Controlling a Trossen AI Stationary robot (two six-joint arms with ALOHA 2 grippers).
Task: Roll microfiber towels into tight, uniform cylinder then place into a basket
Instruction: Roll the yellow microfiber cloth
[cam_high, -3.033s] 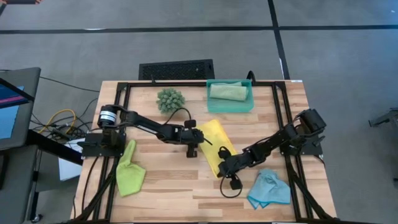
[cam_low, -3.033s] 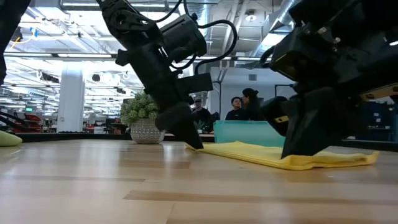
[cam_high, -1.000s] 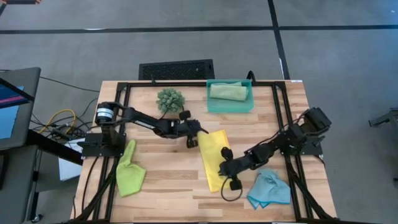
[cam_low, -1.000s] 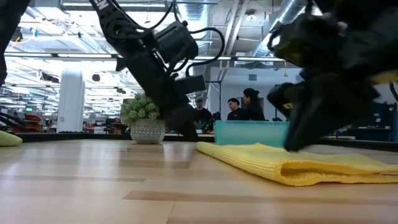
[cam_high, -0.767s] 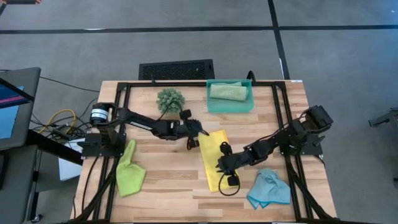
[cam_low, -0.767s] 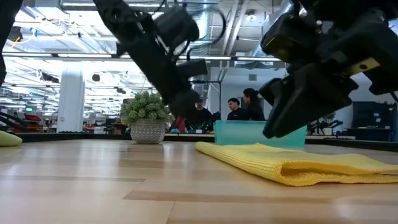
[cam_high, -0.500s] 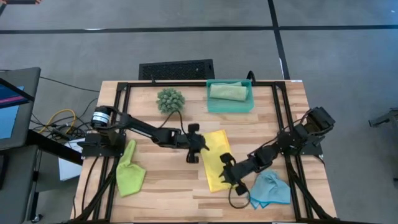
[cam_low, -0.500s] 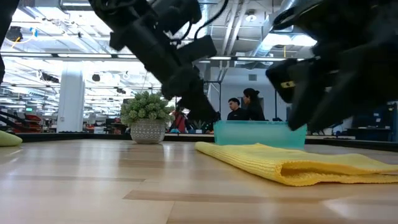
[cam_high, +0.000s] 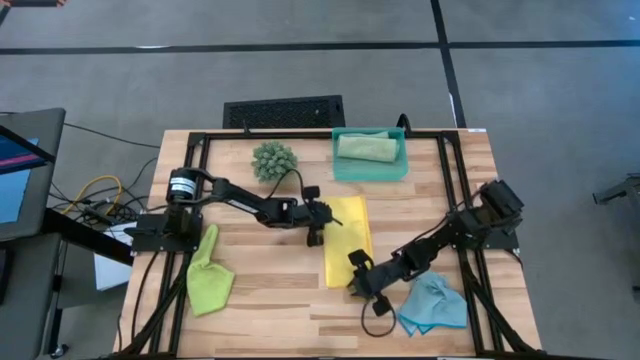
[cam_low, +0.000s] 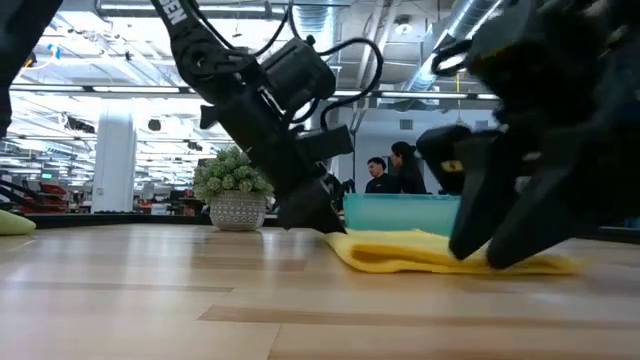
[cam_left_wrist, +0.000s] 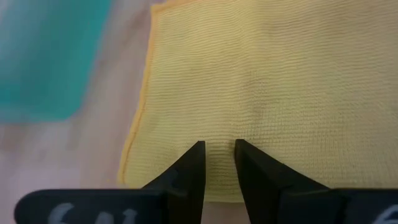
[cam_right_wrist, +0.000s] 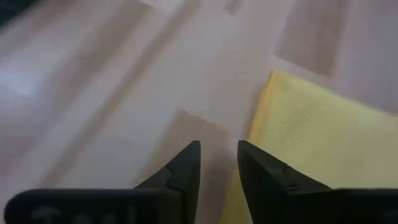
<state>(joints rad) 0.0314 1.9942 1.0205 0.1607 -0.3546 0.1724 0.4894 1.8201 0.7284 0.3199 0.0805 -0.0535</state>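
The yellow towel (cam_high: 348, 240) lies flat on the wooden table, square to its edges. My left gripper (cam_high: 322, 222) reaches in from the left, open by a narrow gap, and is down on the towel near the far-left corner (cam_left_wrist: 219, 146). My right gripper (cam_high: 355, 272) is open at the towel's near short edge. One of its fingers is over cloth, the other over wood (cam_right_wrist: 219, 146). The teal basket (cam_high: 368, 176) at the far edge holds a rolled sage towel (cam_high: 365, 147). My left gripper sets both fingertips (cam_left_wrist: 198, 152) on the towel's top just inside its left long edge (cam_left_wrist: 186, 198), near the far-left corner. It slants down from the table's left. The cloth shows flat in the gap between the fingers and stays on the table. My right gripper: I cannot tell whether it touches the towel's near edge (cam_right_wrist: 252, 134).
A lime towel (cam_high: 208, 280) lies crumpled at the near left and a light blue one (cam_high: 432, 303) at the near right. A spiky green plant ball (cam_high: 274, 160) stands left of the basket. A black grille (cam_high: 284, 110) lies beyond the far edge. People stand in the room behind (cam_low: 390, 170).
The yellow towel has slid toward the far edge and turned from a slant to square with the table. My left gripper swung out toward the near edge, then came down on the towel's far-left part. My right gripper has opened at the towel's near end.
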